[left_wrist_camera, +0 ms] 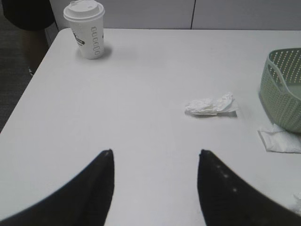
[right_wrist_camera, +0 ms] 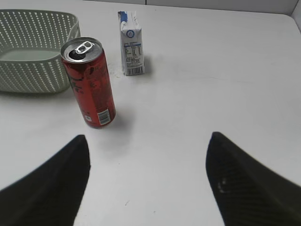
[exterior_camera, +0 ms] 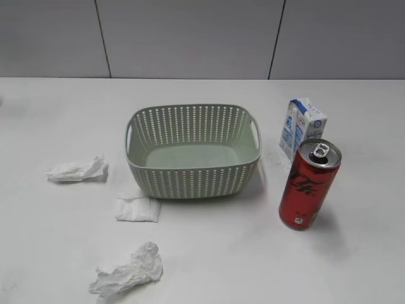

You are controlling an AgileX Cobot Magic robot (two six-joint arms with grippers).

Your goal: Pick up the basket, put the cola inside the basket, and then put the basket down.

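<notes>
Both pincers, left pincer (left_wrist_camera: 155, 153) part open and right pincer (right_wrist_camera: 148, 136) wide open, stand empty, so the tall slim red cola can (exterior_camera: 309, 183) could tip if one bumps it near the pale green perforated plastic basket (exterior_camera: 193, 151).

The basket (exterior_camera: 193, 152) looks like matt plastic, its walls perforated in a woven pattern and its floor smooth. Right of the basket, the cola (exterior_camera: 309, 184) is glossy red metal with a bare silvery top and pull tab. Behind the cola, the carton (exterior_camera: 301, 127) is printed paperboard with a slight sheen. Left of the basket lie crumpled tissues (exterior_camera: 78, 170), soft thin paper, rough with creases. The surface (exterior_camera: 209, 253) is smooth, matt white. Far left of the basket, a paper cup (left_wrist_camera: 86, 29) carries a smooth plastic lid.
</notes>
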